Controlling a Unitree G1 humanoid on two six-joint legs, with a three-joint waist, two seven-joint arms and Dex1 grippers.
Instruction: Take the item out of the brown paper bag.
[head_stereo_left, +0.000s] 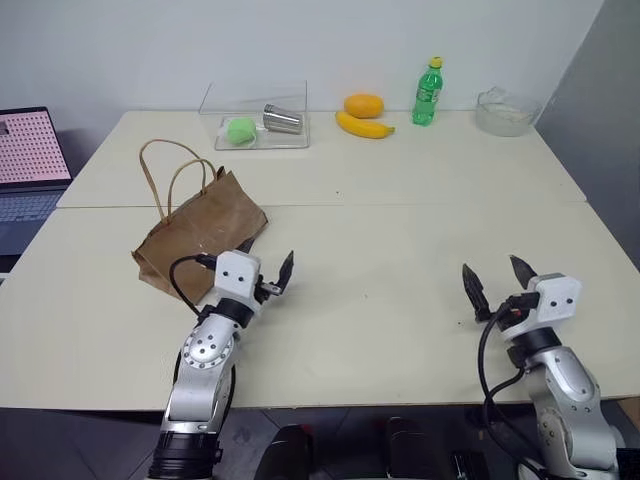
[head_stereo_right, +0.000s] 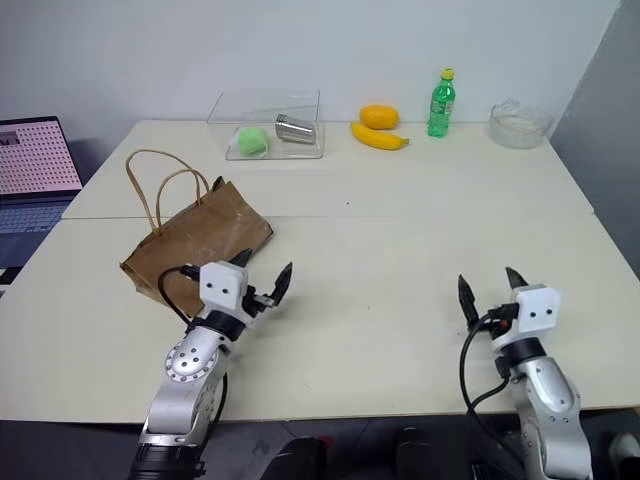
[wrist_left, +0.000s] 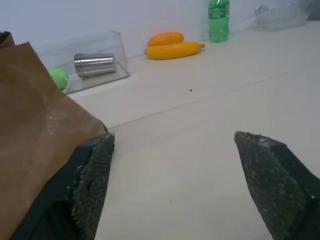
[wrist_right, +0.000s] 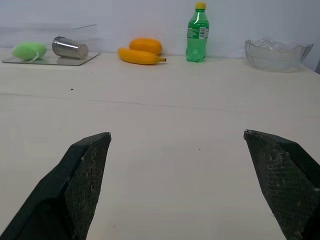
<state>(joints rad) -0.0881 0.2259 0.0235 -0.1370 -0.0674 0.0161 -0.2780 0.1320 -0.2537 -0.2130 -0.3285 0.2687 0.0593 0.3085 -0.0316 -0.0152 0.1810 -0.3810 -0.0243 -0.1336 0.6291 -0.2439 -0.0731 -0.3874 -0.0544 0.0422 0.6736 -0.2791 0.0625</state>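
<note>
The left tool (head_stereo_left: 270, 272) hangs low over the bench (head_stereo_left: 400, 250) with its two fingers spread wide and nothing between them; its outer finger (wrist_left: 90, 180) sits right at the near edge of the bag (head_stereo_left: 205, 232), and whether the two touch cannot be told. The right tool (head_stereo_left: 497, 278) is level with it, well off to its right, also spread wide and empty over bare bench. The bag lies crumpled on its side just ahead and to the left of the left tool, its two loop handles (head_stereo_left: 165, 170) arching away from the tool. The item cannot be seen; the bag's inside is hidden. Far beyond the left tool stands a clear box (head_stereo_left: 255, 115) holding a green ball (head_stereo_left: 241, 131) and a metal cup (head_stereo_left: 283, 119). Beyond the right tool lie a banana (head_stereo_left: 363, 126), an orange fruit (head_stereo_left: 364, 104), a green bottle (head_stereo_left: 427, 93) and a glass bowl (head_stereo_left: 505, 111).
</note>
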